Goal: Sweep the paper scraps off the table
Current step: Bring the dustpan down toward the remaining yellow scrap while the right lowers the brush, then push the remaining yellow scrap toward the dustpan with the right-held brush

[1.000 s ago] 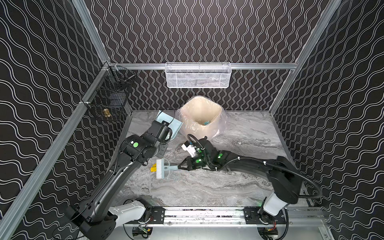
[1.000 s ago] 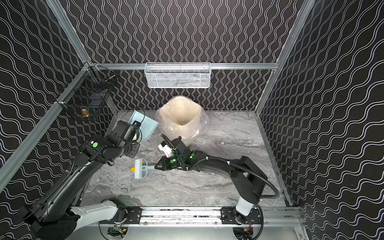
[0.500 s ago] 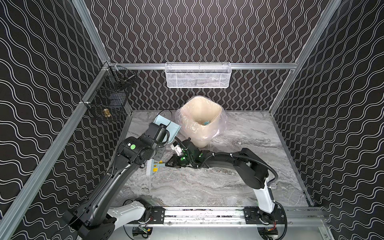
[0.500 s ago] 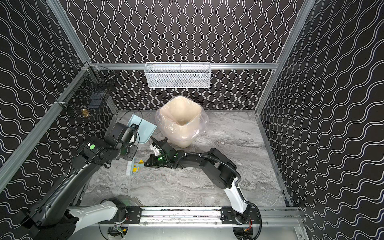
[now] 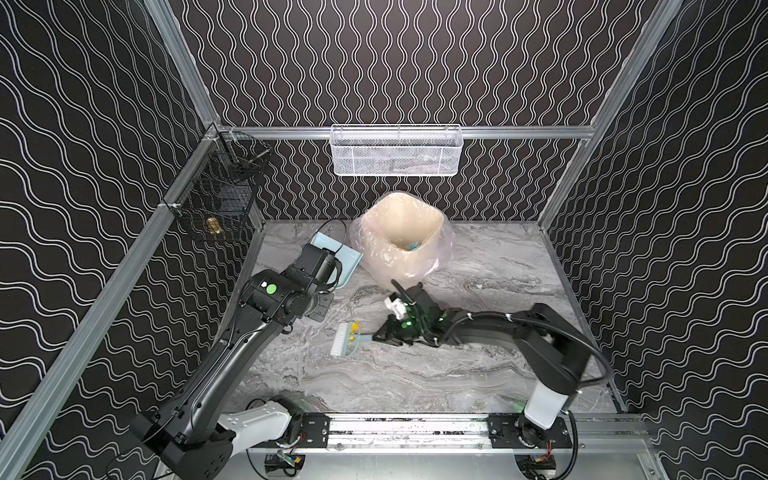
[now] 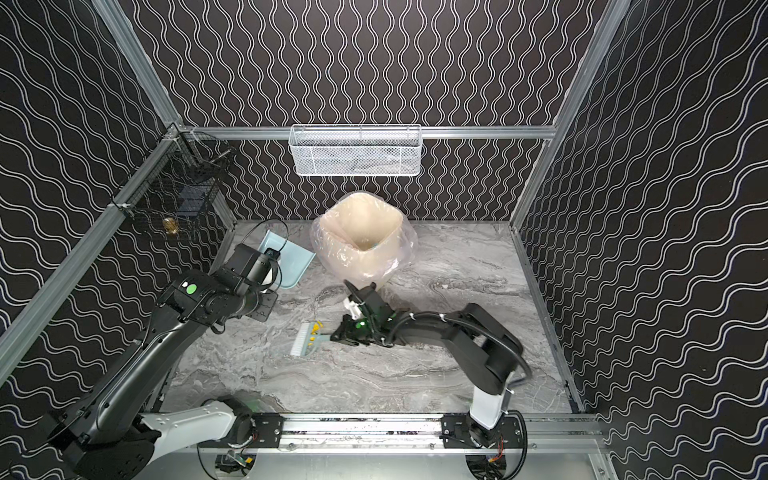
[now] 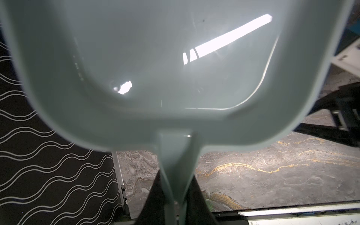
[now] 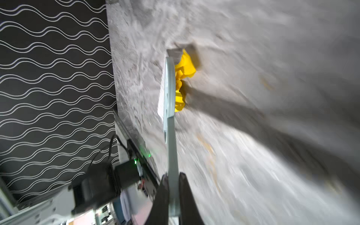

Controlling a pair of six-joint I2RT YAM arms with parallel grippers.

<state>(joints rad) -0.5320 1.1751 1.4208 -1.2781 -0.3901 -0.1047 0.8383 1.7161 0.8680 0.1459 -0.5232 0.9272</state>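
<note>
Two claws pinch tools: the right gripper (image 8: 173, 181) clamps the brush (image 5: 345, 340) mid-frame beside yellow paper scraps (image 5: 354, 330), the left gripper (image 7: 175, 187) clamps the dustpan (image 5: 348, 264) left of centre.

Both top views were sharp and evenly bright, lit from above, and the walls (image 5: 415, 62) leaned outward at the edges. In the left wrist view the dustpan (image 7: 155, 68) was close and out of focus, with a white glare strip on it. The right wrist view was blurred, and a long dark shadow ran from the brush (image 8: 169, 93) across the bench (image 8: 272, 48).
</note>
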